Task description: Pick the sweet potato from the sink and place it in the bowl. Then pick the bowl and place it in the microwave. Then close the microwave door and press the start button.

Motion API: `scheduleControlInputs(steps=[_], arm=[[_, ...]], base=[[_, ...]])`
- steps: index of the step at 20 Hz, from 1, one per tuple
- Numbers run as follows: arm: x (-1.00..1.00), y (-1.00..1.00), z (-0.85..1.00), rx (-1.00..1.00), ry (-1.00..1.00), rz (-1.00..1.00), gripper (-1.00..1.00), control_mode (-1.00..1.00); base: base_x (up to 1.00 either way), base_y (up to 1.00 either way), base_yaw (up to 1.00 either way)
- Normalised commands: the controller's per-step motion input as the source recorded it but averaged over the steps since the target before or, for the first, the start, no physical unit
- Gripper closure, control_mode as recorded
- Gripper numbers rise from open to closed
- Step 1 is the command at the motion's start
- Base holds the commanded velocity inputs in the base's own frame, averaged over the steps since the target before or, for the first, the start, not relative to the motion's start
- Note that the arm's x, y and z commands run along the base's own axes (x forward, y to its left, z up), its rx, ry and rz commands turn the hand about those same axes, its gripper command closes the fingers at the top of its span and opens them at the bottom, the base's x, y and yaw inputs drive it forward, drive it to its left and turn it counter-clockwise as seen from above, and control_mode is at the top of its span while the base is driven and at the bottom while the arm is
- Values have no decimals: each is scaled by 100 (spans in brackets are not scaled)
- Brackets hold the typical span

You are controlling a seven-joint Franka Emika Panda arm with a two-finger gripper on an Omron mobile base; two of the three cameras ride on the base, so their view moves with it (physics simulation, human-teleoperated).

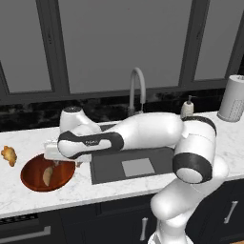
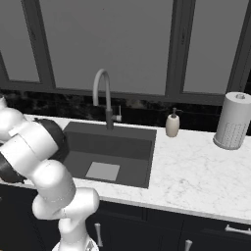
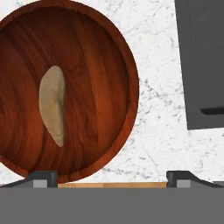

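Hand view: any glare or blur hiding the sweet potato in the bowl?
Hand view: sharp, sweet potato plain against the bowl's glossy wood grain, no glare. Left base view: the arm's end effector partly covers the bowl; potato visible beneath, evenly lit.

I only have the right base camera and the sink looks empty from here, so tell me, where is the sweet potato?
Observer: The sweet potato lies inside the bowl, which sits on the counter left of the sink.
Operator: Is the gripper gripping it?
Observer: No. In the hand view the gripper hangs above the bowl with its jaws wide open and nothing between them.
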Motion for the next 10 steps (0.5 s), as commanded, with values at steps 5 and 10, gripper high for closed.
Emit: scheduleControlInputs(steps=[5, 10], arm=[[2, -64, 20, 15, 5, -1, -100, -100], [1, -19, -2, 2, 1, 0, -100, -100]], base=[[0, 0, 0], [0, 0, 0]])
